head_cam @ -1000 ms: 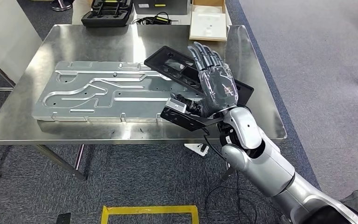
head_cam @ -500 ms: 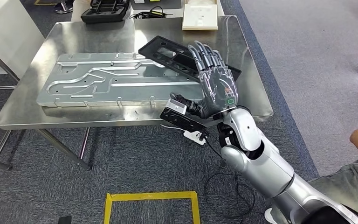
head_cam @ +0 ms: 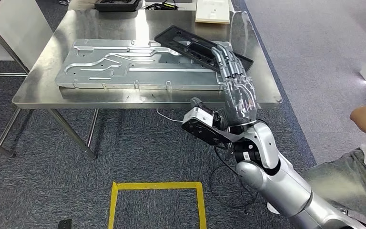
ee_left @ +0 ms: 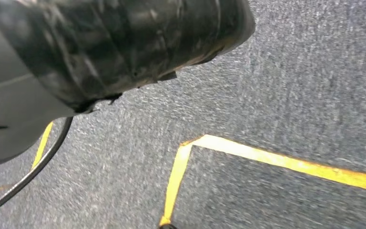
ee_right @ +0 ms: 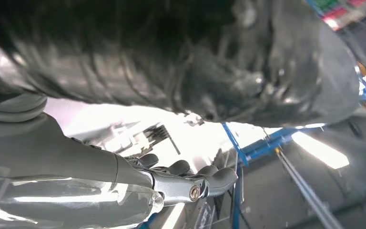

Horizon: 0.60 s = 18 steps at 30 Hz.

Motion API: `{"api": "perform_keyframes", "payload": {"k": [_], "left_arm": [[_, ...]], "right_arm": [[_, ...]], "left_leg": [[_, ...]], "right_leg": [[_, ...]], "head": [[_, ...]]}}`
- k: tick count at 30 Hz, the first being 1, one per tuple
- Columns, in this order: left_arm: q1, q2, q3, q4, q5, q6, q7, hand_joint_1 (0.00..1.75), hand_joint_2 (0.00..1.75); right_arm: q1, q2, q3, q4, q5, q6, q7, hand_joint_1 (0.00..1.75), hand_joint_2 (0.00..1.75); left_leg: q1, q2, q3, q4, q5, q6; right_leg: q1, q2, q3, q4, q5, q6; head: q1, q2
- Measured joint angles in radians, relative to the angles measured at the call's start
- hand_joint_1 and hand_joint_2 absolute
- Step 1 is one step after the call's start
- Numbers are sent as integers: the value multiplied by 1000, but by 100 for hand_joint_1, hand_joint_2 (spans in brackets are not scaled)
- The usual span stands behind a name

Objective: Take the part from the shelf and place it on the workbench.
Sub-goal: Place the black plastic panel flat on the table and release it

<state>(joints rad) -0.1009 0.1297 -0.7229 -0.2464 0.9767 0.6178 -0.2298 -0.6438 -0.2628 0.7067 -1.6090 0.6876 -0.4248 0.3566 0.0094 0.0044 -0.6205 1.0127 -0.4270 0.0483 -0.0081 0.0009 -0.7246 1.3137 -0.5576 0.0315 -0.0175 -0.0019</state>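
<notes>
- The part (head_cam: 198, 46) is a long, flat black plastic panel with rectangular cut-outs, lying slantwise on the counter (head_cam: 124, 98), one end propped on the large metal plate (head_cam: 138, 64), the other near the counter's right edge.
- The right hand (head_cam: 236, 88) is raised just off the counter's near right corner, its fingers (head_cam: 226, 59) straight and close together, holding nothing; their tips overlap the part's near end, but contact cannot be told.
- The left hand's fingers cannot be told in the left wrist view.
- The counter is shiny steel on thin legs.
- Grey carpet (head_cam: 76, 171) bears a yellow tape square (head_cam: 155, 187).
- A seated person (head_cam: 362, 143) is at the right.
</notes>
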Motion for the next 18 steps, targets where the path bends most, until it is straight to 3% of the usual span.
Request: {"api": "perform_keyframes", "payload": {"k": [1, 3, 5, 6, 8, 9, 10, 11, 13, 14, 15, 16, 17, 18], "left_arm": [[0, 0, 0, 0, -2, -1, -1, 0, 0], [1, -2, 0, 0, -4, -2, -2, 0, 0], [1, -5, 0, 0, -4, -3, -3, 0, 0], [1, -6, 0, 0, -4, -3, -4, 0, 0], [2, -6, 0, 0, -4, -3, -5, 0, 0], [3, -6, 0, 0, -4, -3, -5, 0, 0], [4, -6, 0, 0, -3, -3, -6, 0, 0], [5, -7, 0, 0, -2, -3, -6, 0, 0], [5, -7, 0, 0, 0, -3, -8, 0, 0], [5, -7, 0, 0, 1, -2, -8, 0, 0], [5, -7, 0, 0, 3, -2, -8, 0, 0], [5, -7, 0, 0, 4, -1, -8, 0, 0], [5, -7, 0, 0, 6, -1, -8, 0, 0], [3, -6, 0, 0, 6, -1, -8, 0, 0]], "right_arm": [[11, -8, -11, -16, -22, -30, -18, 0, 0], [24, -21, -37, -46, -56, -67, -40, 0, 0], [28, -31, -63, -73, -67, -77, -48, 0, 0], [30, -34, -73, -84, -68, -78, -49, 0, 0], [38, -40, -88, -98, -77, -81, -51, 0, 0], [42, -42, -93, -103, -90, -84, -51, 0, 0], [47, -43, -98, -109, -113, -91, -50, 0, 0], [51, -44, -104, -116, -147, -100, -49, 0, 0], [60, -49, -121, -132, -245, -131, -43, 0, 0], [67, -55, -132, -139, -304, -149, -38, 0, 0], [74, -62, -142, -146, -364, -168, -35, 0, 0], [82, -70, -153, -153, -430, -187, -34, 0, 0], [90, -79, -165, -160, -501, -206, -38, 0, 0], [97, -87, -178, -168, -573, -225, -49, 0, 0]], "left_leg": [[-1, 0, -16, 2, 12, -1], [-4, -1, -41, 6, 32, -6], [-6, 0, -54, 8, 52, -13], [-6, 0, -56, 5, 63, -18], [-4, 0, -60, -2, 80, -30], [-3, -2, -67, 4, 67, -36], [-2, -3, -79, 28, 33, -41], [0, -4, -93, 71, -19, -46], [3, -4, -117, 197, -122, -54], [4, -4, -120, 254, -138, -57], [5, -4, -112, 290, -126, -60], [7, -4, -90, 295, -96, -61], [8, -4, -51, 267, -68, -61], [8, -4, 7, 208, -61, -60]], "right_leg": [[0, 0, 33, -18, 25, -3], [6, 0, 143, -139, 55, -15], [12, -1, 237, -273, 36, -26], [16, -2, 256, -308, 28, -29], [14, -4, 246, -325, 44, -35], [11, -5, 236, -329, 58, -41], [7, -7, 222, -332, 73, -48], [4, -8, 206, -334, 88, -53], [3, -8, 171, -333, 115, -58], [3, -8, 152, -332, 130, -57], [2, -8, 132, -329, 144, -55], [2, -8, 111, -325, 158, -52], [1, -8, 91, -320, 170, -48], [1, -8, 73, -314, 180, -44]], "head": [[0, 0], [0, 0], [-1, 0], [0, 0], [2, 0], [2, 0], [0, 0], [-2, 0], [-5, 0], [-5, 0], [-5, 0], [-5, 0], [-5, 0], [-5, 0]]}}
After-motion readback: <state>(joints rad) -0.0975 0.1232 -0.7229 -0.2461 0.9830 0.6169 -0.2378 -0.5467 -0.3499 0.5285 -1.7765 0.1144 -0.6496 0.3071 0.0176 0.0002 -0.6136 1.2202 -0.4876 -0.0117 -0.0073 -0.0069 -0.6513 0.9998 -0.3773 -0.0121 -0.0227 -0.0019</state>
